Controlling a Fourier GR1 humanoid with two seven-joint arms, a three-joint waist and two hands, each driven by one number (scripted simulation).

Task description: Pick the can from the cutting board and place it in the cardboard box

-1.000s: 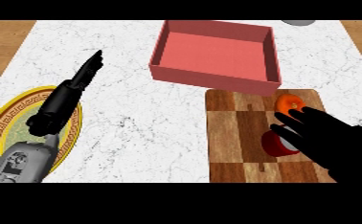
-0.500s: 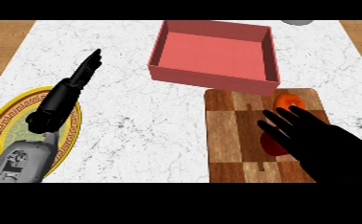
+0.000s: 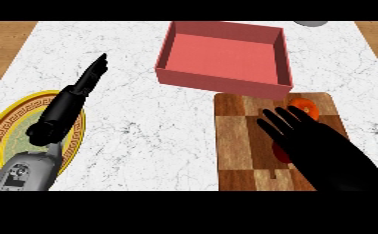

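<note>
place: kitchen; evidence: marble counter (image 3: 148,128) | wooden cutting board (image 3: 240,143) | gold-rimmed plate (image 3: 18,123)

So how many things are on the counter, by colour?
Red or pink: 2, the box and a red thing mostly hidden under the right hand
Orange: 1, round thing
Brown: 1, cutting board
Yellow: 1, plate
Grey: 1, thing at the far edge
Total: 6

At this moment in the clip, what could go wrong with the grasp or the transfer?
1. The right hand covers most of the red can with straight fingers, so the grasp could close off-centre and tip it.
2. The orange fruit lies beside those fingers on the cutting board; it may get knocked.
3. The box has a raised near wall facing the board; a low carry could clip it.
</note>
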